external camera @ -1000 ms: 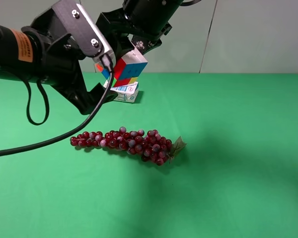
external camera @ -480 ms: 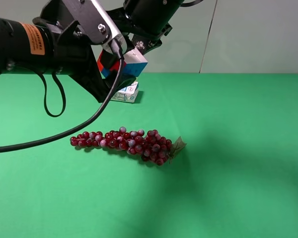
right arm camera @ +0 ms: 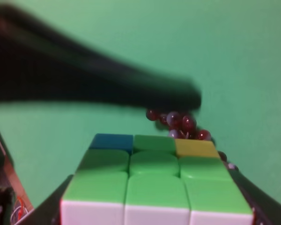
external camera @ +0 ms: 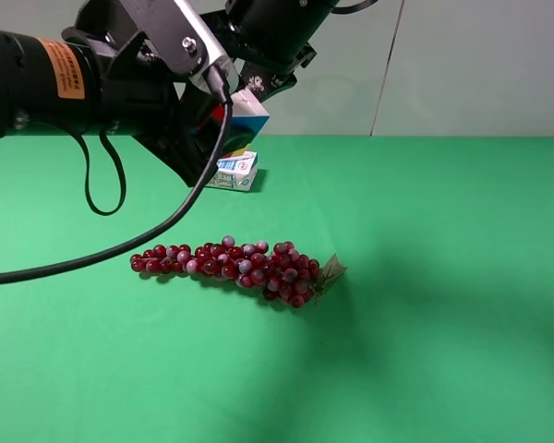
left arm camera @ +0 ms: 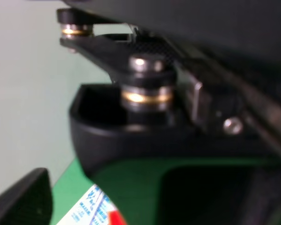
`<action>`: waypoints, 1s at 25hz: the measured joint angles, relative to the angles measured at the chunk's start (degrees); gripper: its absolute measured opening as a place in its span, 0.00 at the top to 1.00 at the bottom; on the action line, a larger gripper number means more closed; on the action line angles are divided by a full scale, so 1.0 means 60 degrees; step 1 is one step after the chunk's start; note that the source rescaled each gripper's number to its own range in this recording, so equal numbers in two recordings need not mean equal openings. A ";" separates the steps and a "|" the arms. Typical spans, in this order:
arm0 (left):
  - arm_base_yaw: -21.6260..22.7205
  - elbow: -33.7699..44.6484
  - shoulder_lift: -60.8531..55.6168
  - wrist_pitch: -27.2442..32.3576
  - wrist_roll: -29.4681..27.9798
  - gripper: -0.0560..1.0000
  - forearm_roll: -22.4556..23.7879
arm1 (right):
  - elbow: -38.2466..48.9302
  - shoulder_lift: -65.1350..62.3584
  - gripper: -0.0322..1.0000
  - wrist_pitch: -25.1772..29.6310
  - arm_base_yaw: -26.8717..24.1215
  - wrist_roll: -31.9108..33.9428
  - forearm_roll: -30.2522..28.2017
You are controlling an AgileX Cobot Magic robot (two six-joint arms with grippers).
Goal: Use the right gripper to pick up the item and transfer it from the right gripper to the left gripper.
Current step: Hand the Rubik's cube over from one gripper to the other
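Two grippers, one cube: cube [external camera: 247, 115] aloft above carton [external camera: 234, 173], clamped by right gripper [external camera: 249, 97]; left gripper [external camera: 214, 129] drawn up against cube, whether open or closed untellable. Step: handover. Next, presumably: left secures cube's free faces, then right releases

Item: puzzle cube [external camera: 248, 110], held in the air above the counter, tilted and mostly hidden; the right wrist view shows a green face with one blue and one yellow square.
Right gripper [external camera: 257, 85]: black claw, jaws clamped on the cube's sides.
Left gripper [external camera: 214, 118]: grey screwed plate, jaws around the cube; its grip is unclear.
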 joint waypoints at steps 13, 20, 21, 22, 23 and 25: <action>-0.0032 0.0000 0.0003 0.0009 -0.0272 0.94 0.0000 | -0.0018 0.0000 0.94 -0.0220 0.0000 0.0000 0.0073; -0.0032 0.0000 0.0003 0.0018 -0.0277 0.94 0.0000 | -0.0018 0.0000 0.24 0.0049 0.0000 0.0476 -0.0167; -0.0032 0.0000 0.0011 0.0044 -0.0285 0.94 0.0000 | -0.0018 0.0000 0.15 0.0083 0.0000 0.0564 -0.0331; -0.0032 0.0000 0.0021 0.0085 -0.0284 0.94 0.0000 | -0.0018 0.0000 0.09 0.0103 0.0000 0.0638 -0.0513; -0.0032 0.0000 0.0021 0.0111 -0.0284 0.94 0.0000 | -0.0018 0.0000 0.06 0.0104 0.0000 0.0680 -0.0628; -0.0032 0.0000 0.0021 0.0145 -0.0300 0.94 0.0000 | -0.0018 -0.0019 0.03 0.0115 0.0000 0.0701 -0.0761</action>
